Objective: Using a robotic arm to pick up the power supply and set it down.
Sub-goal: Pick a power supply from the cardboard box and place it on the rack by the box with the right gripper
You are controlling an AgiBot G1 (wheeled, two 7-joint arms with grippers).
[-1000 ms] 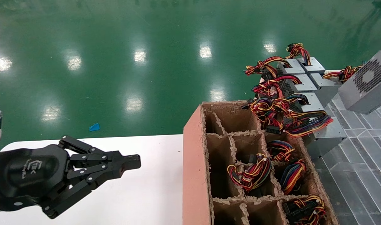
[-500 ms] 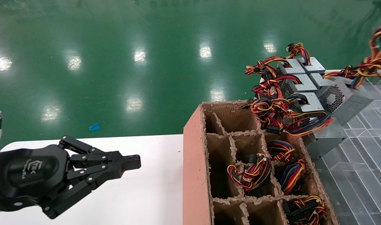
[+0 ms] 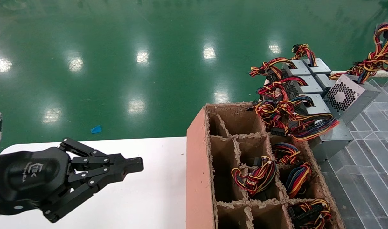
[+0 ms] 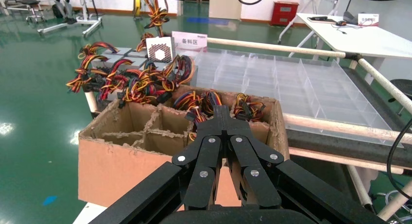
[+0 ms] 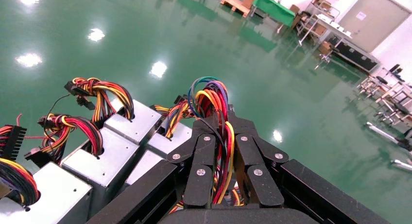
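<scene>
My right gripper [image 5: 224,136] is clamped on the wire bundle [image 5: 214,100] of the power supply [image 3: 349,93]; red, yellow, orange, blue and green strands are squeezed between the black linked fingers [image 5: 200,156]. In the head view the bundle runs up to the frame's right edge.

The power supply is a silver-grey sheet-metal box with a round-hole perforated face, tilted, at the far right end of the stacked grey boxes [image 3: 308,86]. I cannot tell whether it rests on them.

Landmark: the brown cardboard divider crate [image 3: 200,165], with rough torn cell edges. The power supply sits beyond its far right corner, over the clear ribbed plastic tray [image 3: 369,152]. Coiled harnesses [image 3: 256,176] lie in the crate's cells.

My left gripper [image 3: 135,166] is parked left of the crate over the smooth white table [image 3: 149,197], fingers pressed together. Glossy green floor [image 3: 149,47] is behind the crate.
</scene>
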